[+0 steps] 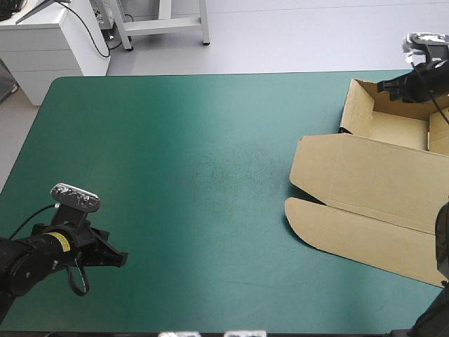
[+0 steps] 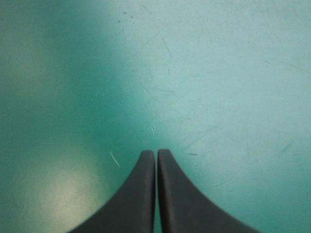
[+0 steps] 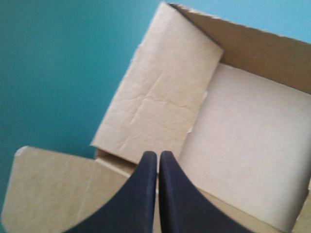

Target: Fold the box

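Board first, in the high view: the brown box (image 1: 365, 182) lies at the right side of the teal-green surface (image 1: 196, 161). Its tray sits toward the far right corner with walls raised, and its lid (image 1: 358, 210) is spread flat on the near side. My right tool (image 1: 390, 86) hangs at the tray's far wall, while my left tool (image 1: 116, 258) sits near the near left corner, well apart from the box. In the left wrist view the left tool (image 2: 156, 151) has its black fingers together in a point over bare surface (image 2: 204, 73), gripping nothing. In the right wrist view the right tool (image 3: 158, 153) also has its fingers together, with no board between them that I can see. It points at the tray where a side wall (image 3: 160, 97) leans outward, away from the floor of the box (image 3: 243, 141). My worry is that the wall looks only loosely folded, so a push from the pointed tip could crease it or let it spring further out. With the left arm so far off, nothing braces the light board. I judge a sideways nudge could slide the whole box toward the right edge.
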Robot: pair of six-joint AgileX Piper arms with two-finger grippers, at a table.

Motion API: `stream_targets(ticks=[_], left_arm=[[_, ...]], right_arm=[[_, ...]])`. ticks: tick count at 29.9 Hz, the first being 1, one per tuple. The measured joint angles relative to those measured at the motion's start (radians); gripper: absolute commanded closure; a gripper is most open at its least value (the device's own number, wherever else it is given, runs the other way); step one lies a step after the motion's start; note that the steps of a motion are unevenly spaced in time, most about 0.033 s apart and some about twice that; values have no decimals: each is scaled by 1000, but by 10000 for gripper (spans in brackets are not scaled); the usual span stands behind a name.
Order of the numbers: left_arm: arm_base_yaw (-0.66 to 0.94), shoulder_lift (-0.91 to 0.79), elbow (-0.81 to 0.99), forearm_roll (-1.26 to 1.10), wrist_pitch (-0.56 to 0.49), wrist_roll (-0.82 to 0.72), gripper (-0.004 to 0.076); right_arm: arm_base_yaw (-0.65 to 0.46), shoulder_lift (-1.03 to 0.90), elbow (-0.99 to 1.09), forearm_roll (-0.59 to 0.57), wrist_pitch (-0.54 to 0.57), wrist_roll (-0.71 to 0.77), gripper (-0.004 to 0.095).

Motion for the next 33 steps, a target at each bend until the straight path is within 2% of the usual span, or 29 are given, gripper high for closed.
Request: stream_targets(ticks=[9,23,33], left_arm=[[0,0,0,1,-15,0,731],[0,-32,52,-33,-44,0,731],[0,-160,176,-49,-60,0,731]], right_arm=[[164,-343,364,-33,-6,-45,910],[172,-934,808,-31,-27,-107,910],[172,-1165,1058,-29,-57,-111,910]])
